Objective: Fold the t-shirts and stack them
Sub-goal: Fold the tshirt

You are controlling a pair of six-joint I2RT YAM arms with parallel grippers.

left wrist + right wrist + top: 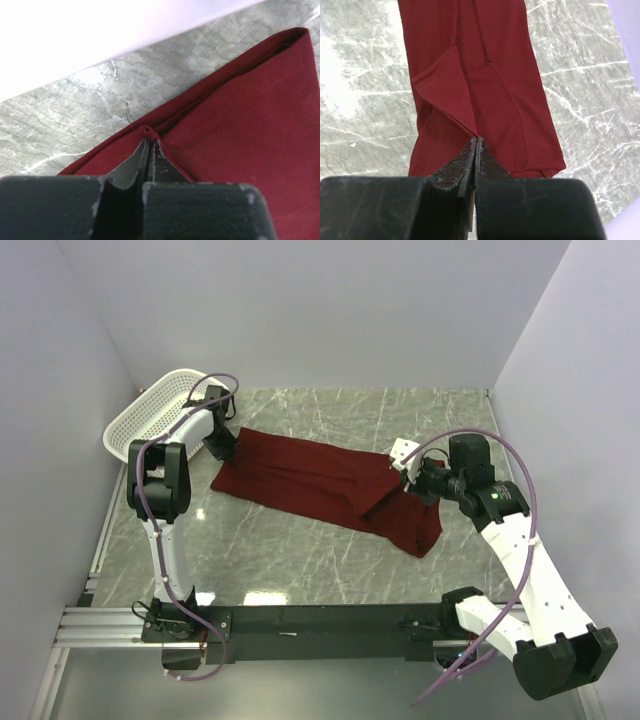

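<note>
Two tight pinches: left tool [150,144] grips the t-shirt [300,475] edge, right tool [476,142] a folded corner.

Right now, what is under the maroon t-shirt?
The marble table shows all round the t-shirt, so the cloth lies on it. The left pincer and right pincer each pinch an edge. Whatever lies beneath the folded layers is covered.
</note>
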